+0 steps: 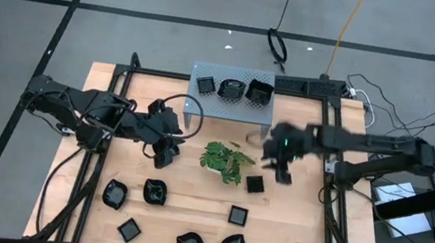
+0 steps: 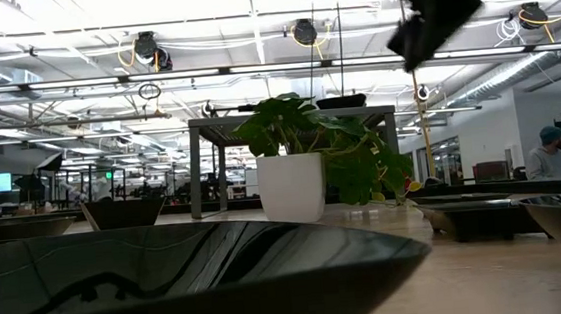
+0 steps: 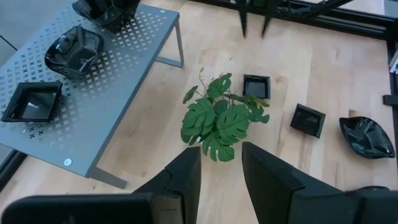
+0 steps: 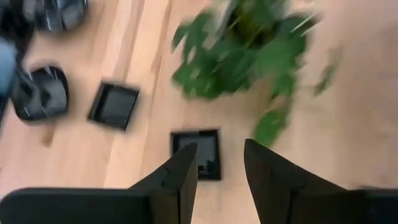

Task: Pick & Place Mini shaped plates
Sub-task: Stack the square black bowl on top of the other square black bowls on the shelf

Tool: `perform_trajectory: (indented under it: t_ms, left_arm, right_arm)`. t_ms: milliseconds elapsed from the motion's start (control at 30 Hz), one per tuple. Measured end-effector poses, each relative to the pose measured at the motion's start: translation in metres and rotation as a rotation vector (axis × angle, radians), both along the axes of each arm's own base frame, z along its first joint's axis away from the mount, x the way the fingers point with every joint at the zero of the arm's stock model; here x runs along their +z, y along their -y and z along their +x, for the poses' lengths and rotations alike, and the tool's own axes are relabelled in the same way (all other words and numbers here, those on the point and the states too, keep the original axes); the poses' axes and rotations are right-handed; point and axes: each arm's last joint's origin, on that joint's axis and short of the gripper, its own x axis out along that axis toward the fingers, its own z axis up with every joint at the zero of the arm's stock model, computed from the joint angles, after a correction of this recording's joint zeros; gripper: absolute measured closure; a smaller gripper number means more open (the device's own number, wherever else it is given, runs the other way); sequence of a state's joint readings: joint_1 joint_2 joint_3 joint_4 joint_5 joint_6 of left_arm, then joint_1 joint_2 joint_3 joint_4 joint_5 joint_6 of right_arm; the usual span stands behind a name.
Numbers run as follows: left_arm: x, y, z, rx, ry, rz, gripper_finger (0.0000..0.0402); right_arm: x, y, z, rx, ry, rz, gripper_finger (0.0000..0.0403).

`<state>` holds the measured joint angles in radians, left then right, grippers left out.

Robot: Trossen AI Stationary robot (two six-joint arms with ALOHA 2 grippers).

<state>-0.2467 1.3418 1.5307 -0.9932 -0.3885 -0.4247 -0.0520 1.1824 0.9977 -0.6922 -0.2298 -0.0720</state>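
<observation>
Three glossy black mini shaped plates (image 1: 231,89) already sit on the grey perforated metal stand (image 1: 203,102). We take the green leafy sprig (image 1: 224,160) as our landmark. The stand lies just beyond it. Seven more plates are scattered on the wooden worktop (image 1: 295,235) on its near side. The closest is a small square black dish (image 1: 255,184), just beside the sprig on the right arm's side.

Our right end effector (image 4: 219,163) hangs directly over that square dish, fingers parted and empty, with the dish showing between them in the right wrist view. Our left end effector (image 3: 219,167) hovers on the other side of the sprig, fingers also apart with nothing between them.

We judge these dishes to be light, rigid and slick, likely brittle if dropped. The glossy surface gives little friction. The raised rim looks like the sensible place to take hold: one finger inside the well, one outside the wall, closing gently. A flat-sided square wall should seat better than a wavy one.
</observation>
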Motion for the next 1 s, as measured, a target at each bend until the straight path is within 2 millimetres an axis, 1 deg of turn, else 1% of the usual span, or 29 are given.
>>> perform_trajectory:
  t_ms: [133, 233, 300, 433, 667, 800, 900, 1000]
  left_arm:
    - [-0.001, 0.001, 0.000, -0.005, -0.002, -0.003, 0.0279]
    - [-0.004, 0.002, 0.004, -0.006, -0.016, -0.001, 0.0279]
    - [-0.006, 0.004, 0.006, -0.018, -0.025, -0.013, 0.0279]
    - [-0.013, 0.008, 0.013, -0.015, -0.051, -0.027, 0.0279]
    - [-0.026, 0.015, 0.027, -0.014, -0.093, -0.047, 0.0279]
    - [-0.033, 0.018, 0.033, -0.012, -0.119, -0.049, 0.0279]
    - [-0.036, 0.020, 0.035, -0.004, -0.125, -0.058, 0.0279]
    - [-0.038, 0.021, 0.037, -0.009, -0.133, -0.054, 0.0279]
  right_arm:
    - [-0.040, -0.024, -0.008, 0.027, -0.058, -0.086, 0.0285]
    - [-0.062, -0.038, -0.017, 0.050, -0.100, -0.155, 0.0285]
    - [-0.072, -0.046, -0.023, 0.065, -0.117, -0.169, 0.0285]
    - [-0.082, -0.060, -0.025, 0.088, -0.060, -0.134, 0.0284]
    - [-0.102, -0.078, -0.019, 0.138, 0.077, -0.126, 0.0257]
    - [-0.112, -0.083, -0.016, 0.161, 0.094, -0.137, 0.0252]
    - [-0.120, -0.085, -0.014, 0.146, 0.075, -0.201, 0.0256]
    - [-0.131, -0.087, -0.012, 0.184, 0.040, -0.243, 0.0258]
